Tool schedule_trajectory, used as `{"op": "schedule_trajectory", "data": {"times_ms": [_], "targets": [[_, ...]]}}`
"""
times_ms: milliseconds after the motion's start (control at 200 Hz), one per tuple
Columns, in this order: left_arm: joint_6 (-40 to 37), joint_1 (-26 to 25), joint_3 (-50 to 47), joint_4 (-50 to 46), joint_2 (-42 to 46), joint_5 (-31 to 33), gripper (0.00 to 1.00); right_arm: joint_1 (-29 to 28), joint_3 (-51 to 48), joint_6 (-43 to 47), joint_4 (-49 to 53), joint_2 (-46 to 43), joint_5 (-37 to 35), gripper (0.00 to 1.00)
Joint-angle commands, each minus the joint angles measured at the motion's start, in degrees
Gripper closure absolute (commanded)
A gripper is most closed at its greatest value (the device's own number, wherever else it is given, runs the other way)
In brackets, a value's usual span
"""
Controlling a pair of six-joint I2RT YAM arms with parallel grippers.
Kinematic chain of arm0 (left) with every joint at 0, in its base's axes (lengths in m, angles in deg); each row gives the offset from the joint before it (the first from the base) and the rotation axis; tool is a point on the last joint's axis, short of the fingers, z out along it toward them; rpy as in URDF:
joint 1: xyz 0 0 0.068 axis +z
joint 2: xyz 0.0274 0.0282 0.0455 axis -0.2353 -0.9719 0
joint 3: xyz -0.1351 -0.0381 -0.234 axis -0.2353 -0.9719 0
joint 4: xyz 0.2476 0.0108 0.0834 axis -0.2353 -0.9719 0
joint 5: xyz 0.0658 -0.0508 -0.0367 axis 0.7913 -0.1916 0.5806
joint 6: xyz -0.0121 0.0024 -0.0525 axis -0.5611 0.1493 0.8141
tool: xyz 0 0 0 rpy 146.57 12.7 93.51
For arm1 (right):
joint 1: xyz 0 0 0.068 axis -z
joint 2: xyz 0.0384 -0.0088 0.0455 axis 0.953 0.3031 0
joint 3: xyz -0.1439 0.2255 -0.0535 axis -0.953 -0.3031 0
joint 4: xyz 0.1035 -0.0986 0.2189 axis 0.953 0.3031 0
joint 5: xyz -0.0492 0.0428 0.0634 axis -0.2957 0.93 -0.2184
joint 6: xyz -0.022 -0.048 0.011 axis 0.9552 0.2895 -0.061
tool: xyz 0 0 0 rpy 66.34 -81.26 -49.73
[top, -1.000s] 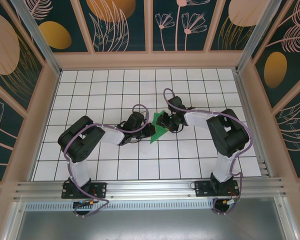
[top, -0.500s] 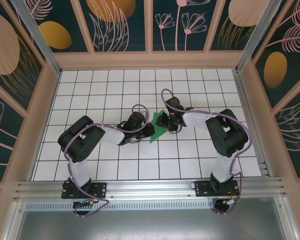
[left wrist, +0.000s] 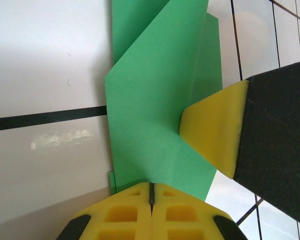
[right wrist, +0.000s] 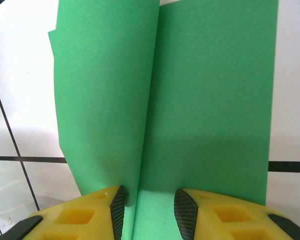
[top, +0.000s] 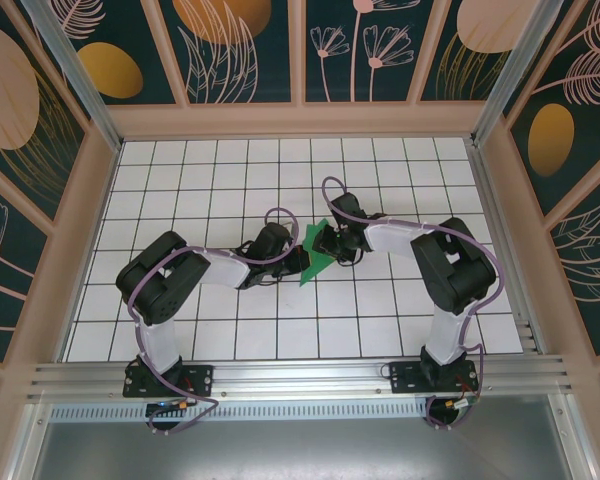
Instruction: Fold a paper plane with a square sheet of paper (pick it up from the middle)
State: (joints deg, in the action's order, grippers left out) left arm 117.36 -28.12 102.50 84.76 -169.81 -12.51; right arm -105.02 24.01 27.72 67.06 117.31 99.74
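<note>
Fingers (left wrist: 130,212) of the left gripper (left wrist: 151,191) are pinching the paper (left wrist: 150,110) at its nine-o'clock edge. The right gripper (right wrist: 149,200), fingers narrowly parted, is straddling the two-o'clock crease, with bare tiles (top: 280,330) lying all around.

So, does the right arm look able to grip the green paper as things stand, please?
Probably yes: the right gripper has its jaws apart around a fold of the paper, not yet gripping it, while the left gripper pinches another edge.

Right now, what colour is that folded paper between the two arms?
The paper is plain green, with no pattern; the right wrist view shows it best.
</note>
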Motion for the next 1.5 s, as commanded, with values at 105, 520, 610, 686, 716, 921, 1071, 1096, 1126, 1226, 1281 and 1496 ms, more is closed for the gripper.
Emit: {"op": "schedule_trajectory", "data": {"times_ms": [105,520,610,686,716,921,1071,1096,1126,1226,1281,1496], "targets": [[-5.1,0.5,0.2,-9.0,-2.4,-0.6,1.00,1.0,-1.1,5.5,3.3,-4.5,1.0,0.63],[-6.5,0.5,1.1,-10.5,-3.1,-1.2,1.00,1.8,-1.5,11.3,-4.6,-2.2,13.7,0.91],[-6.5,0.5,1.1,-10.7,-2.9,-1.1,1.00,1.6,-1.1,11.3,-4.6,-2.3,13.5,0.91],[-6.3,0.5,1.1,-10.7,-2.9,-1.0,1.00,1.6,-1.0,11.3,-4.2,-2.1,12.2,0.91],[-6.3,0.5,1.1,-10.7,-2.9,-1.0,1.00,1.6,-0.9,11.3,-4.0,-1.9,11.8,0.91],[-6.3,0.5,1.0,-10.5,-2.8,-1.2,1.00,1.6,0.1,12.1,-4.5,0.5,11.9,0.90],[-6.3,0.5,1.0,-10.5,-2.7,-1.3,1.00,1.6,1.0,12.5,-5.5,2.1,13.3,0.90],[-6.3,0.5,0.9,-10.5,-2.7,-1.3,1.00,1.6,1.0,12.6,-5.7,2.1,13.4,0.90],[-6.4,0.4,0.9,-10.5,-2.7,-1.3,1.00,1.6,0.9,12.6,-5.9,2.0,13.6,0.90],[-6.3,0.5,0.8,-10.5,-2.7,-1.4,1.00,1.6,0.3,12.3,-6.9,1.0,13.4,0.90],[-6.3,0.4,0.8,-10.4,-2.7,-1.5,1.00,1.7,0.1,12.2,-7.0,0.6,13.0,0.90],[-6.3,0.5,0.7,-10.5,-2.6,-1.4,1.00,1.6,-0.8,11.5,-8.7,-0.4,14.1,0.90]]}}
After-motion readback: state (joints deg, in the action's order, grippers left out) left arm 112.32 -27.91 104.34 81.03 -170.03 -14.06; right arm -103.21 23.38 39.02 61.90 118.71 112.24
